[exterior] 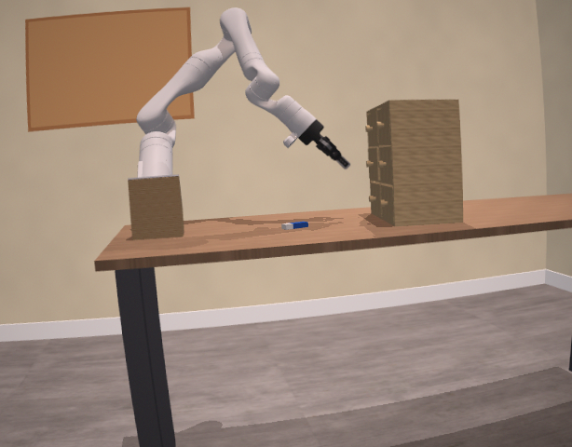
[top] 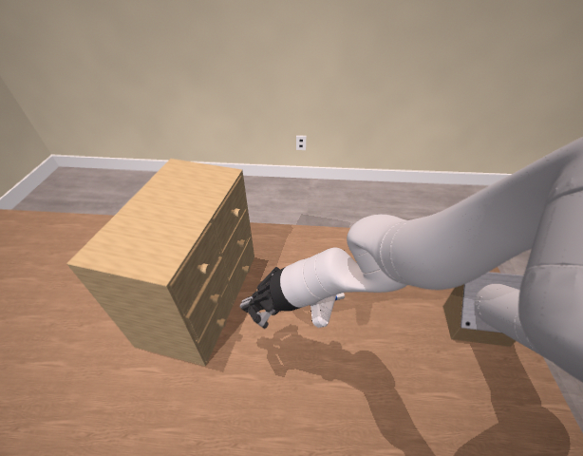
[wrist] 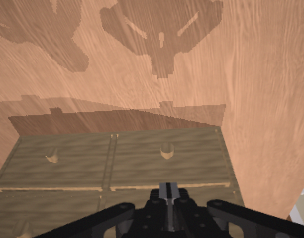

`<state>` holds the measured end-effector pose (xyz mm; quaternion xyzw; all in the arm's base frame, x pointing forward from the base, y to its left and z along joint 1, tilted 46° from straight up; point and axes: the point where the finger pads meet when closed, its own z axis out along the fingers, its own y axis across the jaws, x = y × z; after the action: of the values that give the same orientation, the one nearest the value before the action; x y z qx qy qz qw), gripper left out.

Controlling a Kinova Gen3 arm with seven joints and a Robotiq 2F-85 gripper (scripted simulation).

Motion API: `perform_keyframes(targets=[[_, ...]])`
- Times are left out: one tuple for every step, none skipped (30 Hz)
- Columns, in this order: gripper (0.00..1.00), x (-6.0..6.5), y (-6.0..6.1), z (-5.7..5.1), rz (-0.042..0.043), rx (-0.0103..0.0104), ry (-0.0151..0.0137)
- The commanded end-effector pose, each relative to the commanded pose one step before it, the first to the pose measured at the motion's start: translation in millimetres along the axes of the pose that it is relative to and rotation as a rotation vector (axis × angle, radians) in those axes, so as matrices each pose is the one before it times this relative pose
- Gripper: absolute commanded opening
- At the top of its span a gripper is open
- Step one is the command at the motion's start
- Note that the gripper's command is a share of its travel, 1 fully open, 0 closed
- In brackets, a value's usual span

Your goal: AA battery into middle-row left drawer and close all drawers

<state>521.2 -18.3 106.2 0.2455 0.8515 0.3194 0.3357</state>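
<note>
Item one, at the left of my top view, ahead of the gripper: small chest (top: 135,220) (exterior: 426,163) (wrist: 43,174), light wood grain, six drawers in three rows, round knobs, fronts looking shut. Item two: gripper (top: 246,303) (exterior: 346,165) (wrist: 168,194), clenched on nothing, fingertips near but apart from the fronts. Item three, behind and below the gripper, partly covered by the arm (top: 311,279) (exterior: 289,113): blue-and-white block (top: 339,296) (exterior: 294,225), lying flat. AA battery: I cannot make it out in any view, so its look and place I cannot tell.
</note>
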Motion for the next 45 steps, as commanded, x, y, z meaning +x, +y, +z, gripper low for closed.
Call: perform_keyframes(targets=[[0.00,-0.60,0.52,-6.16,-0.00478,-0.00107,-0.01099],[0.00,0.86,-0.01,-0.86,-0.00001,0.00001,0.00000],[0.00,0.36,0.00,-0.36,0.00000,0.00001,0.00000],[0.00,-1.64,0.20,0.37,-0.00123,-0.00063,-0.00271],[0.00,-1.22,0.15,0.24,-0.00091,-0.00047,-0.00200],[0.00,0.66,-0.06,-0.59,0.00033,0.00017,0.00073],[0.00,2.42,-0.24,-1.62,0.00140,0.00072,0.00309],[0.00,1.39,-0.07,-2.07,0.00039,0.00020,0.00088],[0.00,1.20,-0.01,-2.78,-0.00002,0.00000,0.00000],[0.00,1.55,-0.01,-3.57,-0.00002,-0.00001,0.00000],[0.00,1.85,-0.02,-4.26,-0.00002,-0.00001,0.00000],[0.00,2.07,-0.02,-4.77,-0.00002,-0.00001,0.00000],[0.00,2.19,-0.02,-5.06,-0.00002,-0.00001,-0.00001],[0.00,2.22,-0.02,-5.12,-0.00002,-0.00001,-0.00001],[0.00,2.01,0.07,-4.99,-0.00035,-0.00002,-0.00027],[0.00,1.73,0.12,-4.59,-0.00058,-0.00001,-0.00045],[0.00,0.00,0.00,0.00,0.00000,0.00000,0.00000],[0.00,0.00,0.00,0.00,0.00000,0.00000,0.00000],[0.00,1.99,-0.23,-3.65,0.00087,-0.00002,0.00069],[0.00,1.31,-0.01,-3.01,-0.00001,-0.00001,-0.00001],[0.00,0.92,-0.01,-2.13,-0.00001,-0.00001,-0.00001],[0.00,0.54,0.00,-1.24,0.00000,0.00000,0.00000],[0.00,0.23,0.00,-0.52,0.00000,0.00000,0.00000],[0.00,-0.91,0.06,0.16,-0.00078,-0.00029,-0.00150],[0.00,-2.04,0.13,0.52,-0.00168,-0.00063,-0.00323],[0.00,-0.80,0.05,0.20,-0.00066,-0.00025,-0.00126],[0.00,-0.03,0.00,0.01,-0.00002,-0.00001,-0.00003],[0.00,-0.01,0.00,0.00,-0.00001,-0.00001,0.00001],[0.00,-0.01,0.00,0.00,0.00000,-0.00002,0.00004],[0.00,0.00,0.01,-0.01,0.00001,-0.00002,0.00007],[0.00,0.00,0.01,-0.01,0.00001,-0.00003,0.00010],[0.00,0.00,0.01,-0.02,0.00002,-0.00004,0.00014],[0.00,0.00,0.01,-0.02,0.00002,-0.00005,0.00017],[0.00,0.00,0.00,0.00,0.00000,0.00000,0.00000],[0.00,0.00,0.00,0.00,0.00000,0.00000,0.00000],[0.00,0.00,0.02,-0.03,0.00003,-0.00006,0.00021],[0.00,0.00,0.02,-0.03,0.00003,-0.00007,0.00026],[0.00,0.00,0.02,-0.04,0.00004,-0.00008,0.00030],[0.00,0.01,0.03,-0.04,0.00004,-0.00009,0.00035],[0.00,0.01,0.03,-0.05,0.00005,-0.00011,0.00041],[0.00,0.01,0.03,-0.06,0.00006,-0.00012,0.00047],[0.00,0.01,0.04,-0.07,0.00006,-0.00013,0.00052],[0.00,0.01,0.04,-0.08,0.00007,-0.00014,0.00059],[0.00,0.01,0.05,-0.08,0.00007,-0.00016,0.00065],[0.00,0.01,0.05,-0.09,0.00008,-0.00017,0.00072]])
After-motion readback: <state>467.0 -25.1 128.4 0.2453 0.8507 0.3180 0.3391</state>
